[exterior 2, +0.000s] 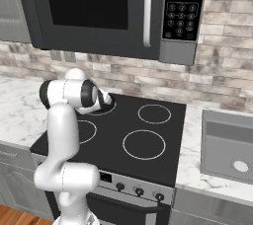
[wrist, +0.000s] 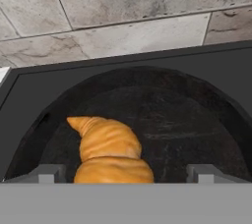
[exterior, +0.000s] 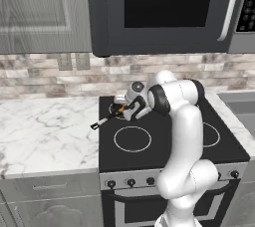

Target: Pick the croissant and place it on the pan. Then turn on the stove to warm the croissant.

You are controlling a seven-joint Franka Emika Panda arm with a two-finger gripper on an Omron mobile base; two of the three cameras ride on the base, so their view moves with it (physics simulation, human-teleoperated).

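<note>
Croissant [wrist: 109,152] lies inside the pan [wrist: 197,120], on its black floor toward the near-left part as the hand view shows it, with the pointed end aimed away from the camera. The gripper [wrist: 125,173] hangs just above it with its fingers [wrist: 48,173] spread wide on either side of the pastry and not touching it, so the hand is released and grasps nothing. In the left base view the pan sits on the rear-left burner of the stove [exterior: 164,144], its handle [exterior: 102,121] projecting out over the left edge of the cooktop. Judged from this, the placing step is complete and the heating step is next. That move calls for lifting the hand clear of the pan, then bringing it down to the knobs [exterior: 131,182] on the silver front panel and turning the one assigned to the rear-left burner; which knob that is cannot be told.
</note>
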